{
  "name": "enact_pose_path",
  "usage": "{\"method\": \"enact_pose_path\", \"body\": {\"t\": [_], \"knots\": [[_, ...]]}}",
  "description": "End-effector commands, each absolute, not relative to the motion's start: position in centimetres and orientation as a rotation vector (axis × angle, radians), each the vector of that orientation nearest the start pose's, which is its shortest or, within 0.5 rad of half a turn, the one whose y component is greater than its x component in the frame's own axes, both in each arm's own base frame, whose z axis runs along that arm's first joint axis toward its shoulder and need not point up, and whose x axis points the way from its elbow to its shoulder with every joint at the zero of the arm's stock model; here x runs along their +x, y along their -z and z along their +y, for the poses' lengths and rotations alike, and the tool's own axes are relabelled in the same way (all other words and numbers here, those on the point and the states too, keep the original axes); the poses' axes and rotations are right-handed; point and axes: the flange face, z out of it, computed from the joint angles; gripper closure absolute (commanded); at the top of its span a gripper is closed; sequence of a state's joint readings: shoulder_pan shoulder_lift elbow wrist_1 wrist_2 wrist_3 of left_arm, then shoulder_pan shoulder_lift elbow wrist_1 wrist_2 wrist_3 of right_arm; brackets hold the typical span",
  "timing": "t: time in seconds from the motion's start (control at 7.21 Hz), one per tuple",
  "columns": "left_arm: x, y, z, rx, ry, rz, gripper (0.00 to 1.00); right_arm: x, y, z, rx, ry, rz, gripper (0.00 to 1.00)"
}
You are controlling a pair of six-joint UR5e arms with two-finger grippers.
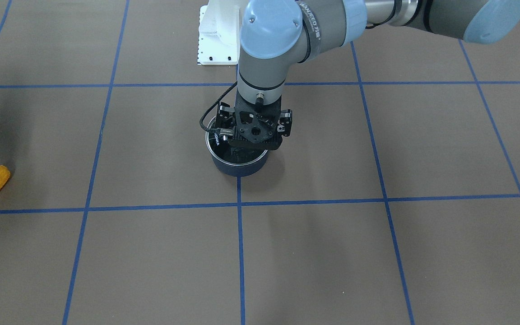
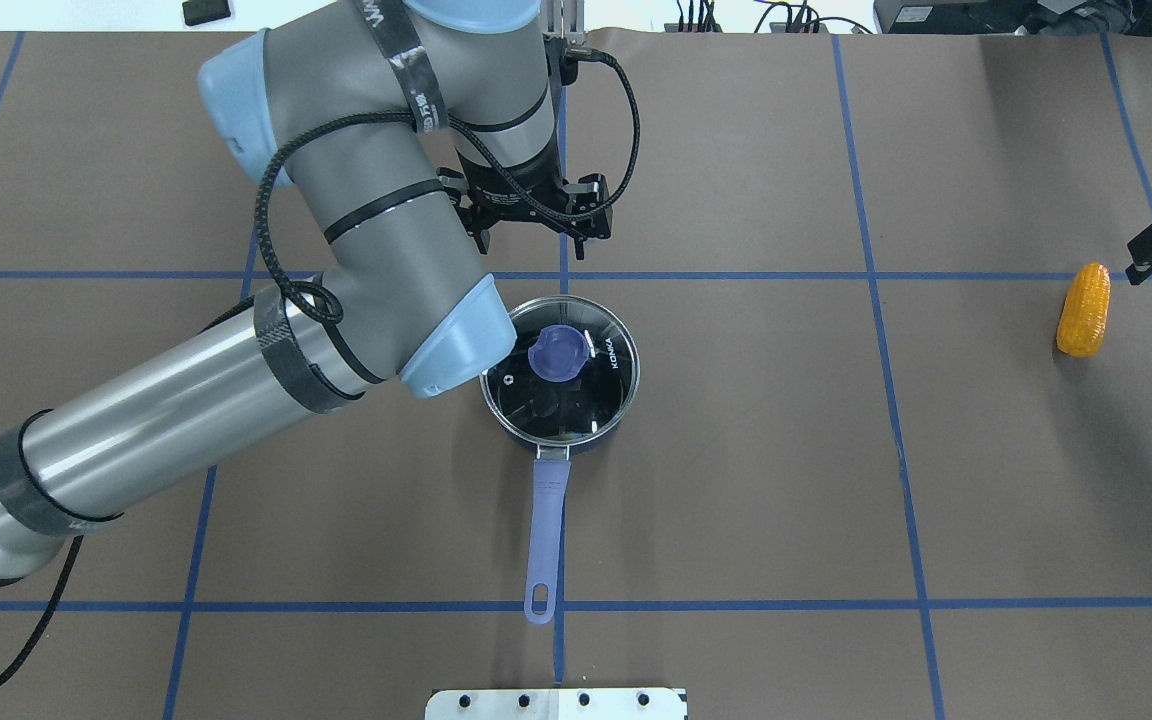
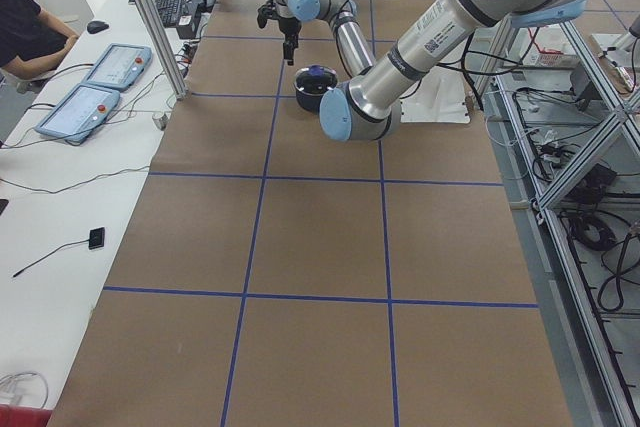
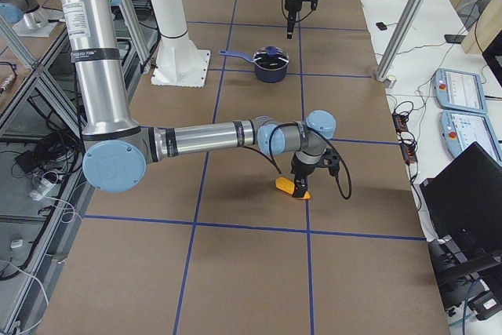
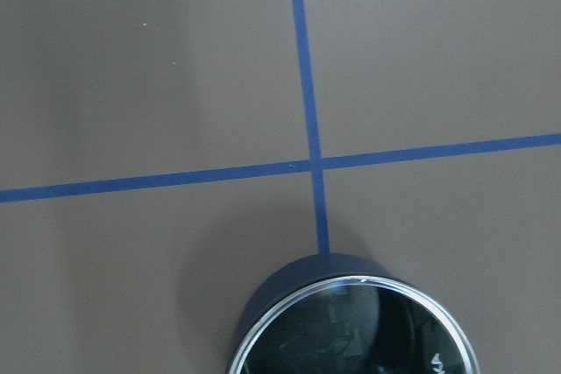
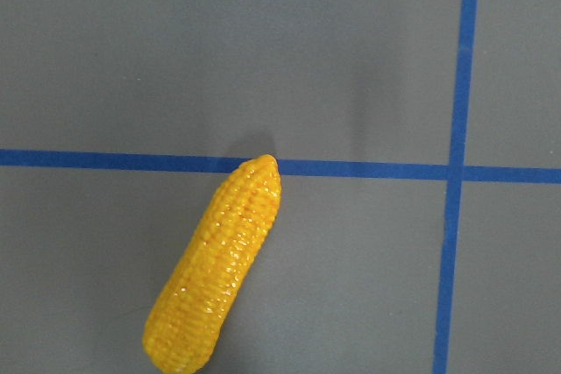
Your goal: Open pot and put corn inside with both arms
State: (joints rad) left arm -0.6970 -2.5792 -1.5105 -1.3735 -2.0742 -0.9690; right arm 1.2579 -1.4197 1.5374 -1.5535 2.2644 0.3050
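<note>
**Left arm (image 2: 186, 420) looms over a lidded pot (image 1: 239, 169); corn (image 2: 1084, 310) lies far to the right**

Mid-bench (image 2: 736, 480), the navy pot stands upright with its glass lid (image 2: 591, 400) seated on the rim and the purple-blue knob (image 2: 556, 353) at the centre. Its long handle (image 2: 547, 530) points straight toward the robot's base. Through the glass only a black interior and reflections show, so its contents cannot be made out.

The corn is outside the pot, well apart from it at the right side of the bench, lying flat with its tapered tip touching a blue tape line (image 6: 351, 167).

The left end effector (image 3: 290, 47) hangs above the pot's far rim, clear of the lid. Its fingers are hidden behind its own body from the front, but it is open. The left elbow cap covers part of the pot's left rim from overhead.

The right end effector (image 4: 300, 184) hovers near the corn. It is cut off at the overhead view's right edge, but it is open and not touching the corn.
</note>
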Motion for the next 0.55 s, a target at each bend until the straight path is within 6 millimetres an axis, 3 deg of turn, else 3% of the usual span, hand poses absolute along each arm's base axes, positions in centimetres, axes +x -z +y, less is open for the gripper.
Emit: {"method": "enact_pose_path", "body": {"t": [0.0,0.14,0.42], "knots": [[51.2,-6.4,-52.0,0.059,-0.123,0.867,0.00,-13.2,-62.1,-56.3,-0.054,0.023,-0.723,0.00],[51.3,-6.5,-52.0,0.059,-0.124,0.865,0.00,-13.6,-63.4,-56.4,-0.037,-0.006,-0.735,0.00],[51.1,-6.5,-51.9,0.060,-0.124,0.867,0.00,-14.4,-63.6,-56.2,-0.064,-0.055,-0.730,0.00]]}}
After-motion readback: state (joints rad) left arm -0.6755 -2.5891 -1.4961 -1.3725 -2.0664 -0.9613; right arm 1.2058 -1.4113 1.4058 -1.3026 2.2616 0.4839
